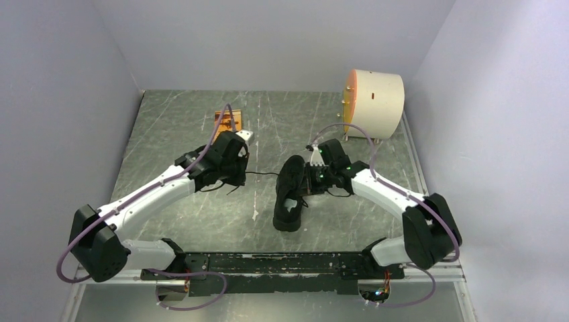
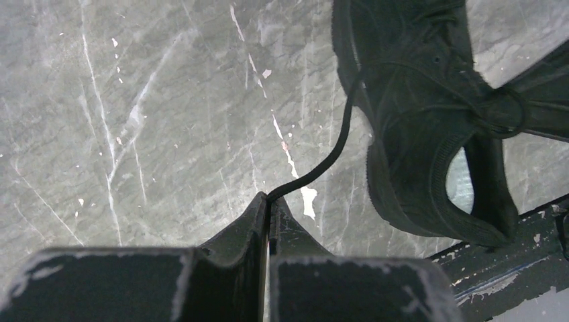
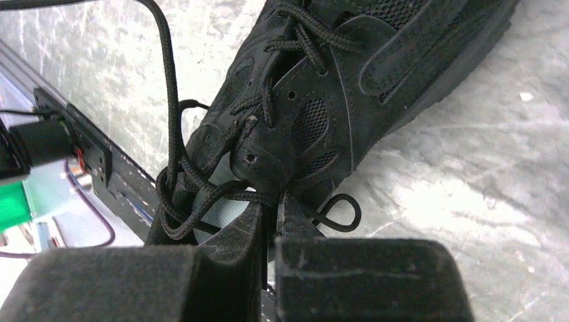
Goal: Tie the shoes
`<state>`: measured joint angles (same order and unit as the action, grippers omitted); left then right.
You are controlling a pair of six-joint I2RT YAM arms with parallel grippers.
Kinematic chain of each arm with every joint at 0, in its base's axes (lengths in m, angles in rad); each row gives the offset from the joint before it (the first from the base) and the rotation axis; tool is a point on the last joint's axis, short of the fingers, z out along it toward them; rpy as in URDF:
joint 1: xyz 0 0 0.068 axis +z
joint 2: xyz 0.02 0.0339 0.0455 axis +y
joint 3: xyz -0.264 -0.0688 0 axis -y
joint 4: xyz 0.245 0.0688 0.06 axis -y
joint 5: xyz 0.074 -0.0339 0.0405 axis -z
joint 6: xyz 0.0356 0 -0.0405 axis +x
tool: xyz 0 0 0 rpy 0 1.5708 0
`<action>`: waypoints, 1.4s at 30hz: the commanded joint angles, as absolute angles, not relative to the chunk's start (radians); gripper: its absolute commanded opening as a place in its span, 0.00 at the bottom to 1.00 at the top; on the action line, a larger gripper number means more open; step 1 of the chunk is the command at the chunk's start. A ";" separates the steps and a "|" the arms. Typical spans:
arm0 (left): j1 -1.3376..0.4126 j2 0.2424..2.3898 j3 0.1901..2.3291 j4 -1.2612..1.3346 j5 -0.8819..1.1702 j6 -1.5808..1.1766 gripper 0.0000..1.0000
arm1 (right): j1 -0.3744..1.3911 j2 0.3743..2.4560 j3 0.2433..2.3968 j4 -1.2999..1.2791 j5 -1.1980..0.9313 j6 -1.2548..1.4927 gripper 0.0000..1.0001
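Observation:
The black sneaker (image 1: 290, 193) lies on the marble table, between the arms. My left gripper (image 1: 240, 168) is to its left, shut on a thin black lace (image 2: 332, 151) that runs from the fingertips (image 2: 270, 201) across to the shoe (image 2: 416, 114). My right gripper (image 1: 310, 180) is at the shoe's right side, shut on another lace (image 3: 221, 194) at the collar of the shoe (image 3: 322, 114); the fingertips (image 3: 272, 204) press against the tongue area. A small lace loop (image 3: 339, 213) lies beside them. The pale insole (image 3: 228, 215) shows through the opening.
A cream cylinder with an orange face (image 1: 373, 102) stands at the back right. A small orange block (image 1: 227, 121) sits at the back behind the left gripper. The black mounting rail (image 1: 282, 265) runs along the near edge.

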<state>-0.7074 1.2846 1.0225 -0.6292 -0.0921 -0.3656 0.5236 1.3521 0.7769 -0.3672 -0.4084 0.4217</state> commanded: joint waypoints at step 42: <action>-0.686 1.222 1.046 -0.693 -0.153 -0.343 0.05 | 0.529 1.352 0.993 -0.717 -0.273 0.342 0.00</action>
<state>-0.6991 1.2289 1.0023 -0.6476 -0.0654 -0.3511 0.5312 1.3247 0.9031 -0.5076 -0.3431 0.3099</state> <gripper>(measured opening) 0.056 0.010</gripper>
